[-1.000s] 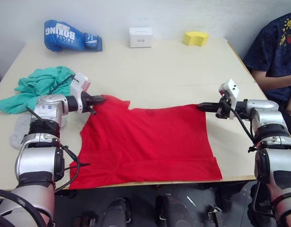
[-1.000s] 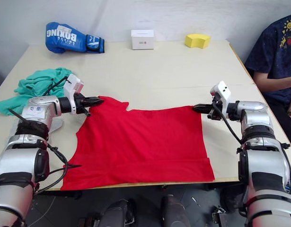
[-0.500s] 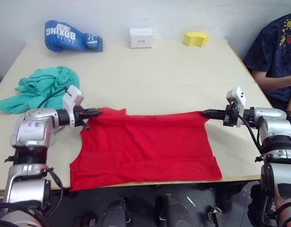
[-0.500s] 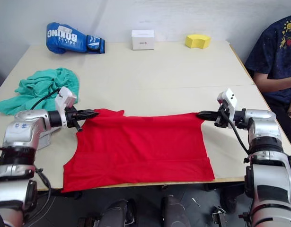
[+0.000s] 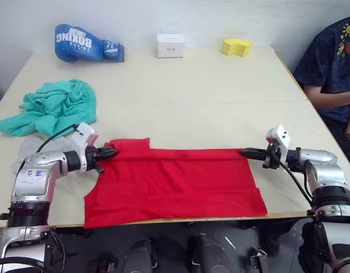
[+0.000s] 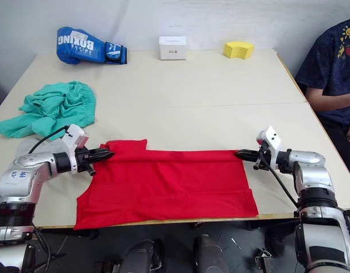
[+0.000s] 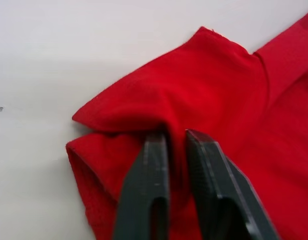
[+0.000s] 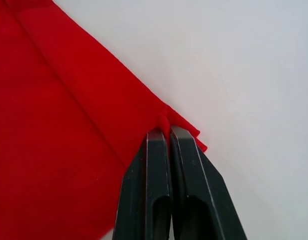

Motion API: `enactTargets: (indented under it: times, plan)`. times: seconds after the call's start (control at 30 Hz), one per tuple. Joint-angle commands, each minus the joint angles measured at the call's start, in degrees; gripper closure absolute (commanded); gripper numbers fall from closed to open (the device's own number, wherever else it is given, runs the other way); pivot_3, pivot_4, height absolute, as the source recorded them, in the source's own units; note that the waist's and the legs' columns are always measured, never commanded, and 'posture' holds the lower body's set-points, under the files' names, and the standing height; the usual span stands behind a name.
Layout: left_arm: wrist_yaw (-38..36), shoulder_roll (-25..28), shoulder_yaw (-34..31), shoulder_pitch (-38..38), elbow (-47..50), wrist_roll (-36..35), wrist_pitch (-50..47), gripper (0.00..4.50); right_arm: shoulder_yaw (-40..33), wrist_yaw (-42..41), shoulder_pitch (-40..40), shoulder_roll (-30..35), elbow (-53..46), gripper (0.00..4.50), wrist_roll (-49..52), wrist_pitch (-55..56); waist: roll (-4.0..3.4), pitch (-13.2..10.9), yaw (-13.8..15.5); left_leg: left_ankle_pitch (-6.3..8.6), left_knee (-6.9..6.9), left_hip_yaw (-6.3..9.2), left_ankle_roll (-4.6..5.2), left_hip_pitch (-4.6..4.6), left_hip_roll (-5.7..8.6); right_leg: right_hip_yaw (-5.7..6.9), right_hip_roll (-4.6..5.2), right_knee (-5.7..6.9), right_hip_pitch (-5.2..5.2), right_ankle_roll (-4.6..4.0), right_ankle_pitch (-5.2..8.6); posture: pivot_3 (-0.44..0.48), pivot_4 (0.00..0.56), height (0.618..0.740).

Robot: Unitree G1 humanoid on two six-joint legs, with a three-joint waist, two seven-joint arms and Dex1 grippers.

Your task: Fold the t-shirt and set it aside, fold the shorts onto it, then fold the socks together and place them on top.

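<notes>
under both claws' tips, t-shirt [image 5: 175,182] corners vanish.

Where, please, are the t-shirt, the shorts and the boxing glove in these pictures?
t-shirt [image 5: 175,182], left eye view, middle of the red cloth.
shorts [image 5: 55,105], left eye view, centre of the crumpled teal heap.
boxing glove [image 6: 83,44], right eye view, its blue padded body.

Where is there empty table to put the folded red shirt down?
The widest bare patch lies mid-table, between the t-shirt, the white box and the yellow sponge. The left side is crowded by the shorts, with the boxing glove behind.
</notes>
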State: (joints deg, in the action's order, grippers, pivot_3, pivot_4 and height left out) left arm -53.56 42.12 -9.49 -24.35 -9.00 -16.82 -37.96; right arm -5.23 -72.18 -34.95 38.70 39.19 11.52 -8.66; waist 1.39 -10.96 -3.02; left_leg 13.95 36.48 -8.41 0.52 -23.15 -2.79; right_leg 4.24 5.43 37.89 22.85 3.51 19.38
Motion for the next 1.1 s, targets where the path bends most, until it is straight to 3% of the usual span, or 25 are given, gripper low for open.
enactTargets:
  times: [0.03,0.17,0.3,0.4,0.63,0.8,0.93,1.1]
  plan:
    - [-3.09,4.22,0.20,-3.46,-0.22,-2.85,-6.58,2.54,-1.10,0.23,0.57,1.18,-3.82,3.84,1.33,0.87,0.00,0.00,0.02,0.00,0.00,0.01,0.00,-0.01,0.00,0.01,0.00,0.00,0.00,0.00,0.00,0.000,0.150,0.740]
    - [-4.84,8.86,2.19,-10.49,-6.87,-3.90,-17.57,1.29,-1.15,1.09,0.78,2.09,-5.01,2.47,0.52,4.80,0.00,0.00,0.01,0.00,-0.04,0.01,0.00,0.00,0.02,0.02,-0.01,-0.01,0.00,0.00,0.00,0.000,0.150,0.740]
    - [-0.54,6.45,3.35,-18.75,-17.45,-1.61,-18.17,0.00,-1.09,0.78,0.14,3.03,-5.20,1.04,0.86,5.52,0.00,0.00,0.16,0.00,-0.05,0.00,0.00,0.02,0.04,0.02,-0.01,-0.03,-0.01,0.00,0.00,0.000,0.150,0.740]
    - [1.26,3.72,5.71,-23.44,-24.72,0.74,-15.96,0.00,-1.16,0.63,-0.96,3.60,-5.07,0.02,1.08,5.29,0.02,-0.01,0.68,-0.01,0.01,-0.01,0.01,0.01,0.06,0.03,-0.01,0.00,-0.01,0.00,0.00,0.000,0.150,0.740]
    - [0.15,-1.84,10.98,-28.71,-33.55,4.79,-10.33,0.00,-0.56,1.01,-1.52,3.93,-4.93,0.02,0.51,6.41,0.03,-0.02,1.34,-0.01,0.09,-0.04,0.00,0.01,0.03,0.02,-0.04,0.02,0.00,0.00,0.00,0.000,0.150,0.740]
    - [-1.66,-2.94,14.29,-29.93,-34.92,7.26,-10.29,0.00,-0.50,1.19,-0.52,4.09,-5.65,0.02,0.58,6.59,0.03,-0.02,1.56,-0.01,0.23,-0.02,0.01,0.01,0.05,0.03,-0.01,0.08,-0.04,0.00,0.00,0.000,0.150,0.740]
    - [-5.70,-1.28,18.07,-28.98,-31.92,9.16,-10.99,1.19,-0.60,1.07,0.10,4.39,-6.21,0.00,0.77,6.32,0.03,-0.02,1.41,0.02,0.29,-0.02,0.04,0.01,0.05,0.02,-0.01,0.07,-0.07,0.01,0.00,0.000,0.150,0.740]
    - [-2.30,-2.56,15.49,-29.21,-32.89,9.21,-7.85,2.83,-0.62,1.12,0.41,4.57,-6.25,0.00,0.75,6.42,0.03,-0.02,1.40,0.02,0.32,-0.02,0.04,0.01,0.02,0.01,-0.02,0.08,-0.07,0.00,0.00,0.000,0.150,0.740]
